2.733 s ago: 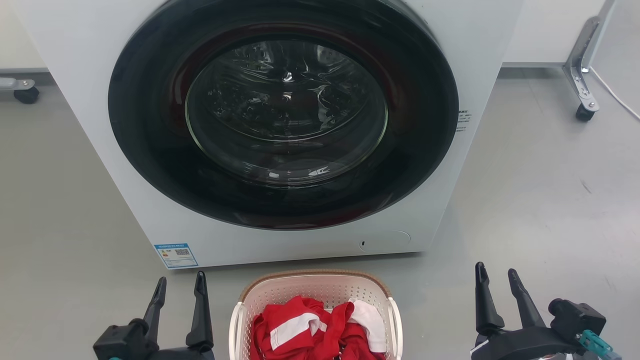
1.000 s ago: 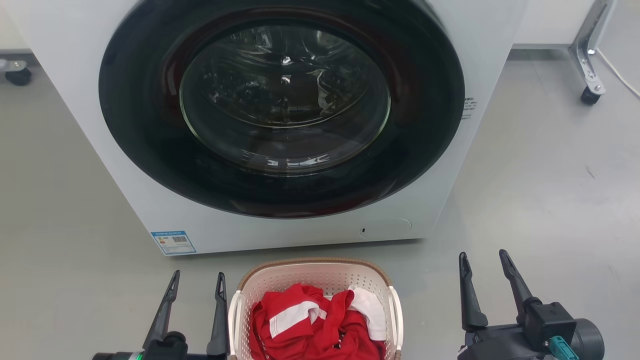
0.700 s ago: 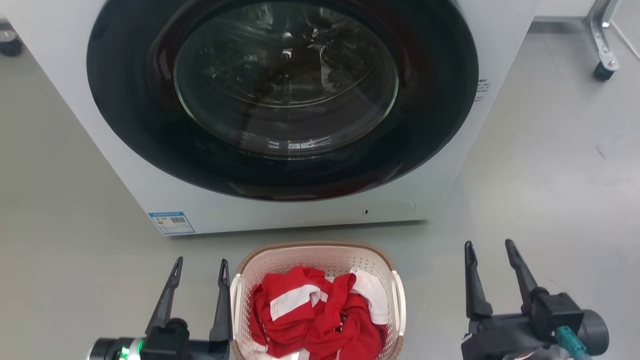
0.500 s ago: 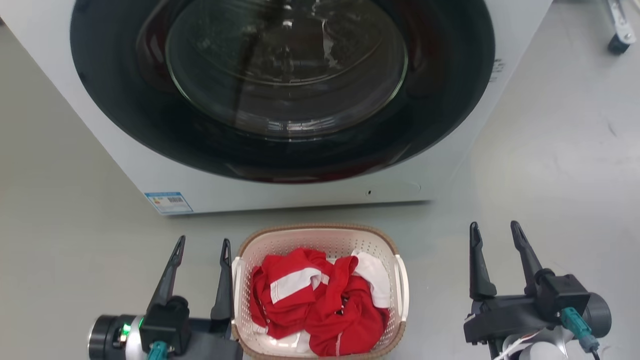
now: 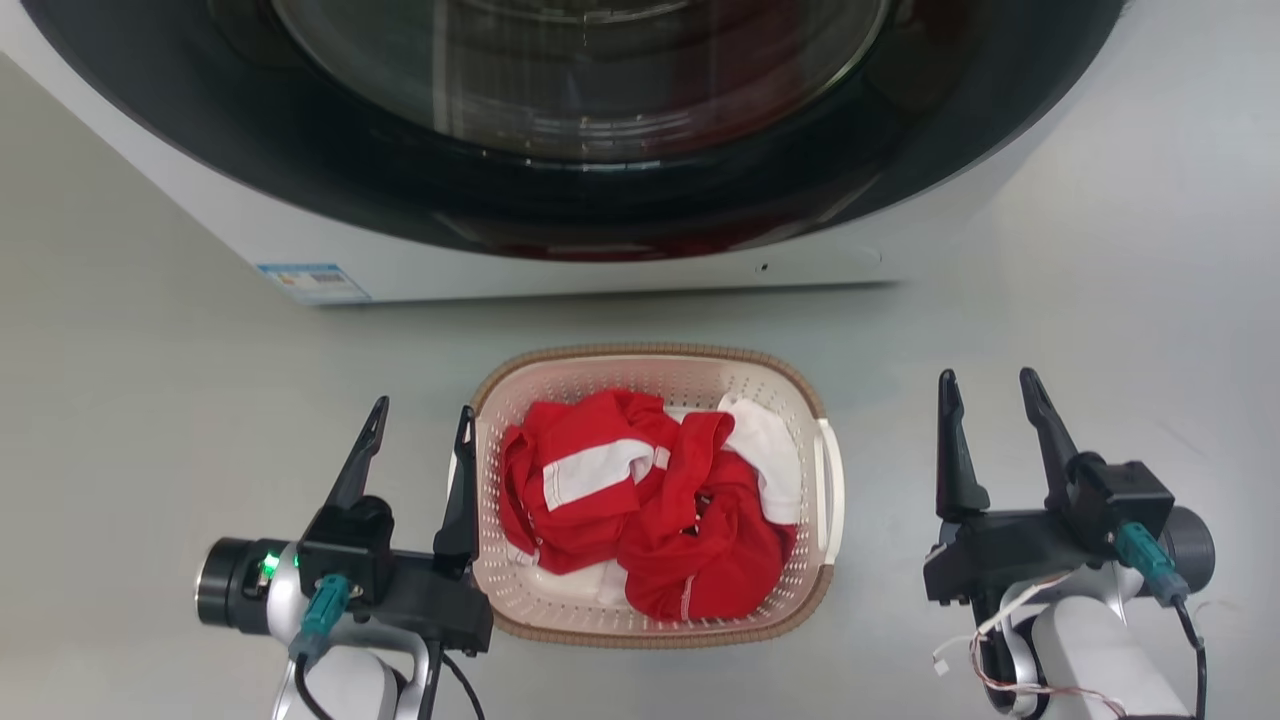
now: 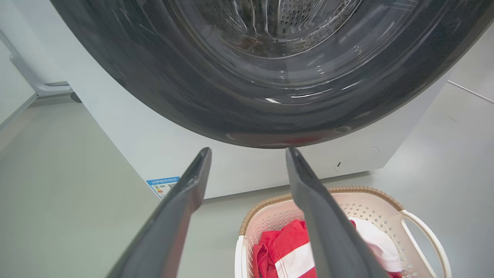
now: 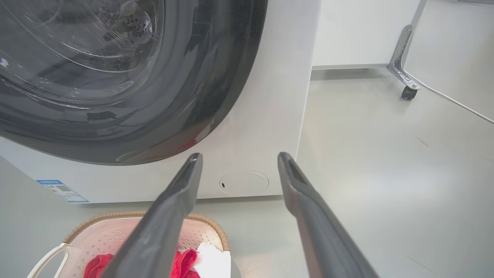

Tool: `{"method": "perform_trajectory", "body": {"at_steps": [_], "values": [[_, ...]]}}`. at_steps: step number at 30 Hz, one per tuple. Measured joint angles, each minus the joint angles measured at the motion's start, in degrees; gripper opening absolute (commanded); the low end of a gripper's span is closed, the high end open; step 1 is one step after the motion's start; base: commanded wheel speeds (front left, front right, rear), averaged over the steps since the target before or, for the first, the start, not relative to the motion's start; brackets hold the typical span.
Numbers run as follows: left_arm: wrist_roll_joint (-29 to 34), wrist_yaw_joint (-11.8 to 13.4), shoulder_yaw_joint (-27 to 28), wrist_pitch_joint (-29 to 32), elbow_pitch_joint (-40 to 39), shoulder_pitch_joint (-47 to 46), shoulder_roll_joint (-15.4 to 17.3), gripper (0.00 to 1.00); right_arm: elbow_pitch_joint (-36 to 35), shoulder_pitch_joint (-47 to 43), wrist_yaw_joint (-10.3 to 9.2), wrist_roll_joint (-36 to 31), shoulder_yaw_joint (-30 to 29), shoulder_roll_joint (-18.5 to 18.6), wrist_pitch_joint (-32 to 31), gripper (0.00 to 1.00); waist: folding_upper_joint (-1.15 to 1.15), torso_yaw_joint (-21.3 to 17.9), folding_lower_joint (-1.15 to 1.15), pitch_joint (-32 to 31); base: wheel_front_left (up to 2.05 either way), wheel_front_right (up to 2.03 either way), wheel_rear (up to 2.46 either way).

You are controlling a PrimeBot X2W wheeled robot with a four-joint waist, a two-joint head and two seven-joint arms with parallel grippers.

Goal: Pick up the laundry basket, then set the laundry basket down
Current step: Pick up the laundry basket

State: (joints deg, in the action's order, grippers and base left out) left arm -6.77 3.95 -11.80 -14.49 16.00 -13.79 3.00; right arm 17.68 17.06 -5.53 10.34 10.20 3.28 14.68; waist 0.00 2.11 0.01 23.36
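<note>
Moving in, the left gripper (image 5: 422, 410) now sits right by the laundry basket (image 5: 640, 353).
Its two fingers are spread apart, and the inner one lies along the basket's left side; I cannot tell if it touches. The right gripper (image 5: 986, 378) is off to the other side, not close to the basket, fingers apart too. The basket sits on the grey floor (image 5: 150, 420) just in front of the washing machine (image 5: 600, 272), with red and white clothes (image 5: 690, 540) inside.
</note>
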Motion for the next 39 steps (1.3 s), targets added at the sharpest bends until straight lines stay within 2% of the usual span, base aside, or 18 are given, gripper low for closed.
{"method": "perform_trajectory", "body": {"at_steps": [10,24,31,39], "values": [[-0.76,-1.46,-0.18,0.00,8.23,-8.31,-0.45,1.00,5.60,7.78,0.08,0.30,0.02,0.03,0.01,1.00,0.00,0.90,0.00,8.51,0.00,0.00,0.00],[-2.94,-1.96,-1.30,0.00,17.15,-20.08,-1.01,1.00,10.34,16.56,0.08,0.74,-0.58,0.14,0.01,1.00,0.01,2.18,0.00,20.48,0.00,0.00,0.00],[-4.36,-1.90,-2.31,0.00,20.97,-21.44,-1.15,1.00,12.77,17.63,0.08,0.74,-0.22,0.20,0.01,1.00,0.01,3.12,-0.01,24.99,0.00,0.00,0.00],[-6.80,-1.42,-3.99,0.00,24.74,-22.90,-1.19,1.00,15.29,17.84,0.51,0.82,0.96,0.23,0.01,1.00,0.01,3.84,-0.01,27.07,0.00,0.00,0.00]]}}
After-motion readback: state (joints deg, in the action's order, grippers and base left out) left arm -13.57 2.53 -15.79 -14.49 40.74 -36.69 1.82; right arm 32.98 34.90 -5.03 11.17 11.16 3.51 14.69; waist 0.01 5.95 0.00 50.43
